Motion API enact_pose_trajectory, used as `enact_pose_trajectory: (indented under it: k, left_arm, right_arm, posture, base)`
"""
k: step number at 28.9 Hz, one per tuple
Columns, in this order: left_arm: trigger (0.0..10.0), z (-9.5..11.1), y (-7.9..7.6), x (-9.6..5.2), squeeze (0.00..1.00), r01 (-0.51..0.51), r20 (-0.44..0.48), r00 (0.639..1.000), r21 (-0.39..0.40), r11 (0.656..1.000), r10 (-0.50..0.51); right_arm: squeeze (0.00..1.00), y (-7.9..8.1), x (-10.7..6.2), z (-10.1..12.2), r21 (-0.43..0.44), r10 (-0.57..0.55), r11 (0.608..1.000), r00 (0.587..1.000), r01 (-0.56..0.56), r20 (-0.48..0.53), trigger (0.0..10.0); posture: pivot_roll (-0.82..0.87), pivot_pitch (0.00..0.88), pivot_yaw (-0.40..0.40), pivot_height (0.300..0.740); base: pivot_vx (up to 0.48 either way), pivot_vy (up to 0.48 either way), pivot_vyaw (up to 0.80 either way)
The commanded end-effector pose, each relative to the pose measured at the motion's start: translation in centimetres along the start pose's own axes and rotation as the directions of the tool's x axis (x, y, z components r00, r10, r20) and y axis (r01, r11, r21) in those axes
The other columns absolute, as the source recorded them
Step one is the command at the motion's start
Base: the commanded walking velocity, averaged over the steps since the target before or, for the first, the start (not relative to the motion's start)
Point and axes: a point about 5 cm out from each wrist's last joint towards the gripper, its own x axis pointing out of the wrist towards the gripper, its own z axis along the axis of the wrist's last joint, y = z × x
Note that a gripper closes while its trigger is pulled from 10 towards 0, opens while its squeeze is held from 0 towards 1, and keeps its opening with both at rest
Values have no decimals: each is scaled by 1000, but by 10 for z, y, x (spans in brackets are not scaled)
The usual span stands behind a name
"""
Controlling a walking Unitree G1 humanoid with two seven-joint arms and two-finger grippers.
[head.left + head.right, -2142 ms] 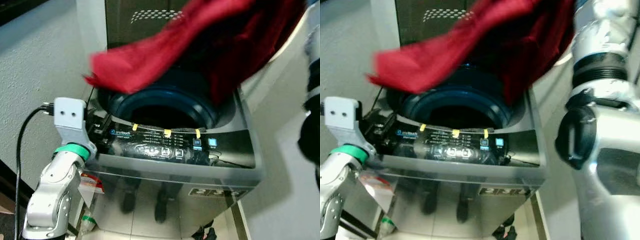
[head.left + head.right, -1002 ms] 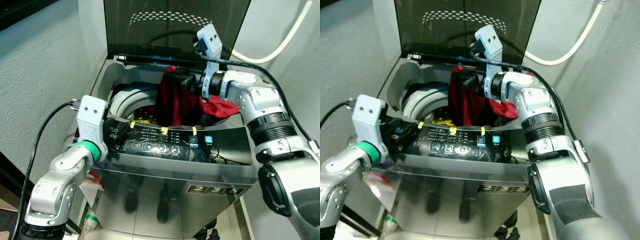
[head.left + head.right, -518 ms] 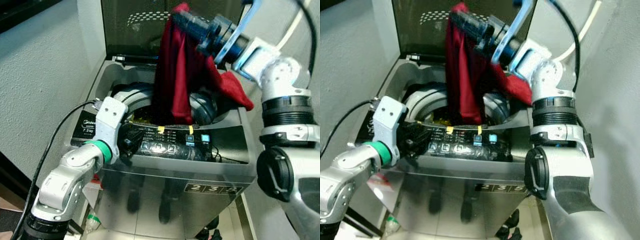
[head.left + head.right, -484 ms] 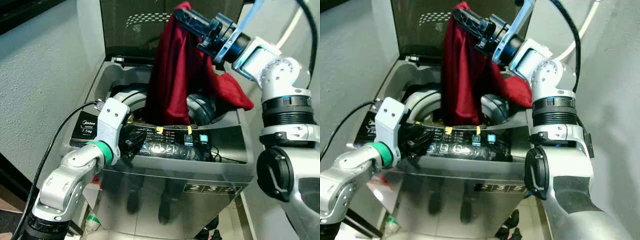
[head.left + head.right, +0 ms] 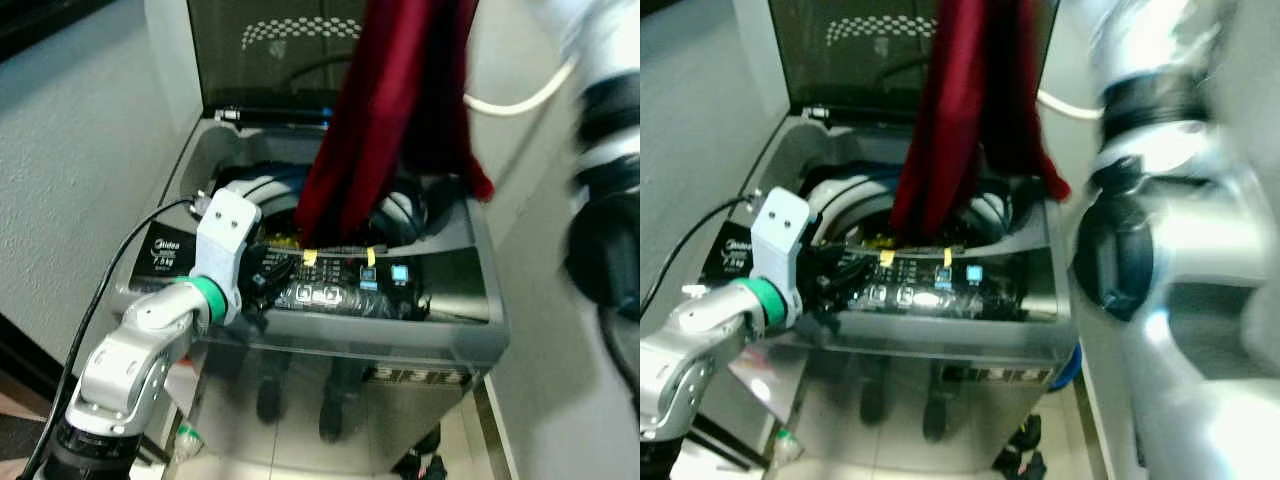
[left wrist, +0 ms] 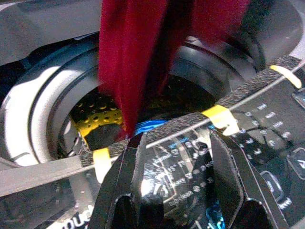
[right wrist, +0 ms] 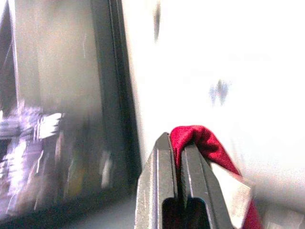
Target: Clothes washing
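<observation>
A dark red garment [image 5: 385, 110] hangs in a long fold from above the picture, its lower end at the front rim of the open top-loading washing machine [image 5: 450, 320]. My right gripper [image 7: 180, 149] is shut on the top of the red garment [image 7: 200, 139], held high by the wall. The right arm [image 5: 605, 150] is a blur at the right. My left gripper [image 6: 176, 143] stands open over the black control panel [image 5: 340, 292], just in front of the drum [image 6: 52, 109]. Something yellow [image 6: 95, 120] lies inside the drum.
The washer's dark lid [image 5: 270, 60] stands upright at the back. A white hose [image 5: 515, 100] runs along the right wall. A grey wall [image 5: 70, 150] is close on the left. A black cable [image 5: 105, 305] trails from the left wrist. Tiled floor lies below.
The right gripper has moved out of the top of the picture, carrying the red garment along; its lower end now hangs at the drum's front rim. The left arm has moved sideways and slightly down.
</observation>
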Motion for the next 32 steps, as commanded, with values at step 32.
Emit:
enact_pose_trajectory:
  k: [32]
  left_arm:
    - [10000, -13, -4, 0, 0, 34, -58, 998, -27, 999, -36]
  right_arm:
    - [0, 4, -165, -243, 183, 269, 947, 338, -265, -902, 10000]
  posture:
    - [167, 0, 37, 740]
  base:
    - [0, 0, 0]
